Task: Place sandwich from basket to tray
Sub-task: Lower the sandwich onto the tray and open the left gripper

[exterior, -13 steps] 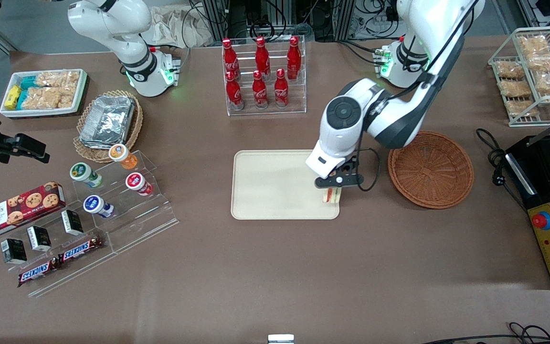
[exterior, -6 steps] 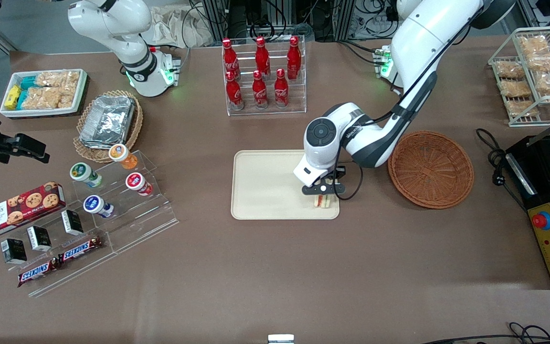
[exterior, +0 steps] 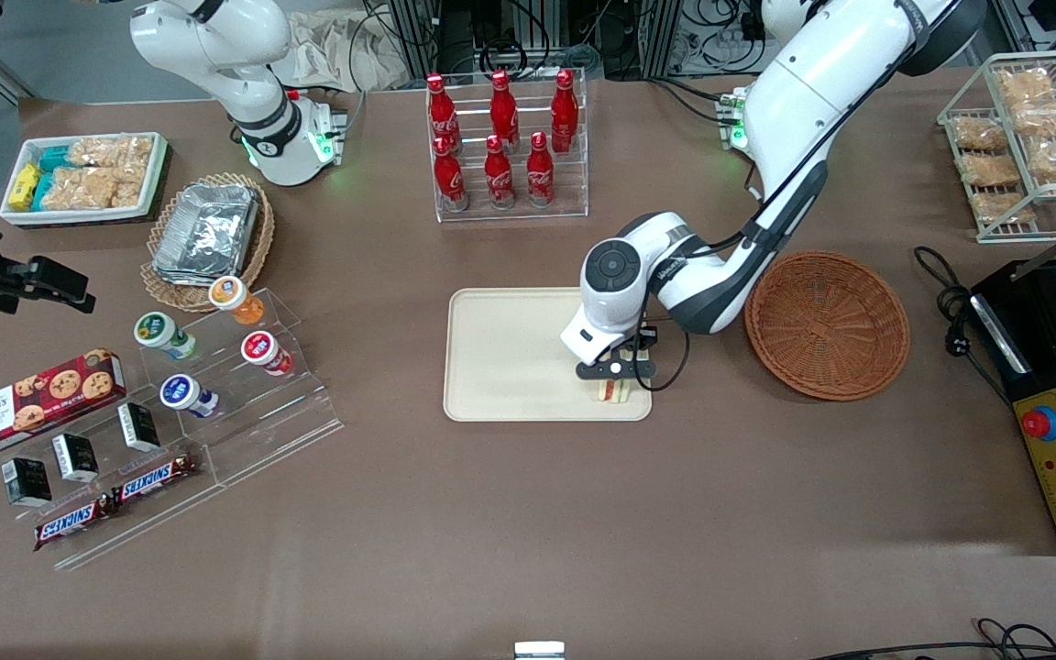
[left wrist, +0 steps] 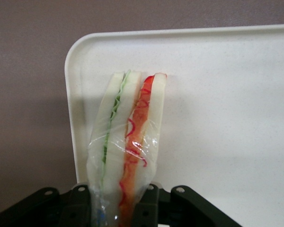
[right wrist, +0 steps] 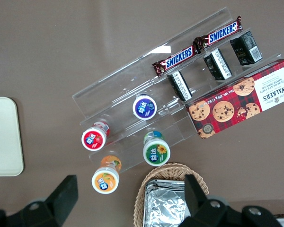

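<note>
My left gripper (exterior: 615, 380) is shut on the sandwich (exterior: 613, 391), a plastic-wrapped wedge of white bread with green and red-orange stripes. In the left wrist view the sandwich (left wrist: 128, 142) sticks out from between the gripper's (left wrist: 119, 201) fingers, over a corner of the tray (left wrist: 227, 118). In the front view it is at the corner of the cream tray (exterior: 510, 357) nearest the front camera and the basket, low over or touching the tray. The reddish-brown wicker basket (exterior: 827, 325) stands empty beside the tray, toward the working arm's end.
A clear rack of red bottles (exterior: 505, 142) stands farther from the front camera than the tray. A tan basket with foil containers (exterior: 207, 234), a snack bin (exterior: 83, 176) and an acrylic stand with cups and bars (exterior: 207, 385) lie toward the parked arm's end. A wire rack (exterior: 1028, 147) and black machine (exterior: 1055, 385) lie toward the working arm's end.
My gripper has carried the sandwich a little farther over the tray's corner, away from the basket, and lower. The arm has folded down with it.
</note>
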Robot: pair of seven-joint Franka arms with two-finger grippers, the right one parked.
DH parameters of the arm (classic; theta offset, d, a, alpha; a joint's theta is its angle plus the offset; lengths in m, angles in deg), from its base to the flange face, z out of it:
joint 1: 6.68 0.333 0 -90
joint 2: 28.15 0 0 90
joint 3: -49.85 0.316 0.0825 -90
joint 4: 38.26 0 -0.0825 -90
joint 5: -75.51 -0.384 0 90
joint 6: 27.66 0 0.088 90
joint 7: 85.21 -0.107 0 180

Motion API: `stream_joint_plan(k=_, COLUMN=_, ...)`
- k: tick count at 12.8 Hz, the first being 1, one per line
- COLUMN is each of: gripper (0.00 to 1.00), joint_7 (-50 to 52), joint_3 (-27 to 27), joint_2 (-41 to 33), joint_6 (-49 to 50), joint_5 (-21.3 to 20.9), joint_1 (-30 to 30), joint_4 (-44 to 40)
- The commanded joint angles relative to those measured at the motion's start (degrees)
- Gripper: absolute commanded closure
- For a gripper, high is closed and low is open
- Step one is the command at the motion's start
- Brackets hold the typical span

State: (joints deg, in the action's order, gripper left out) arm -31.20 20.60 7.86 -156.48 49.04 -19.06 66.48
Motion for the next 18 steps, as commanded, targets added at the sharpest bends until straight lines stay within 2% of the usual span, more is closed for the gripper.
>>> stream_joint_plan(k=1, gripper=0.0, joint_7=2.06, joint_3=0.08, joint_2=0.64, joint_6=-0.64, joint_5=-3.05, joint_1=-0.37, joint_4=-0.77)
stream_joint_plan(k=9, gripper=0.0, joint_7=2.41, joint_3=-0.1, joint_2=-2.16, joint_6=-0.02, joint_5=-2.01, joint_1=0.16, joint_4=-1.38)
stream_joint_plan(k=12, gripper=0.0, joint_7=2.76, joint_3=-0.19, joint_2=-4.36, joint_6=4.44, joint_5=2.72, joint_1=0.25, joint_4=-6.02)
stream_joint_plan(k=14, gripper=0.0, joint_7=7.13, joint_3=0.16, joint_2=-10.22, joint_6=8.23, joint_5=9.38, joint_1=0.77, joint_4=-9.01)
stream_joint_plan(k=15, gripper=0.0, joint_7=8.9, joint_3=-0.01, joint_2=-12.87, joint_6=10.16, joint_5=12.02, joint_1=3.04, joint_4=-10.16)
stream_joint_plan(k=18, gripper=0.0, joint_7=10.31, joint_3=0.16, joint_2=-19.3, joint_6=19.37, joint_5=18.27, joint_1=4.81, joint_4=-15.6)
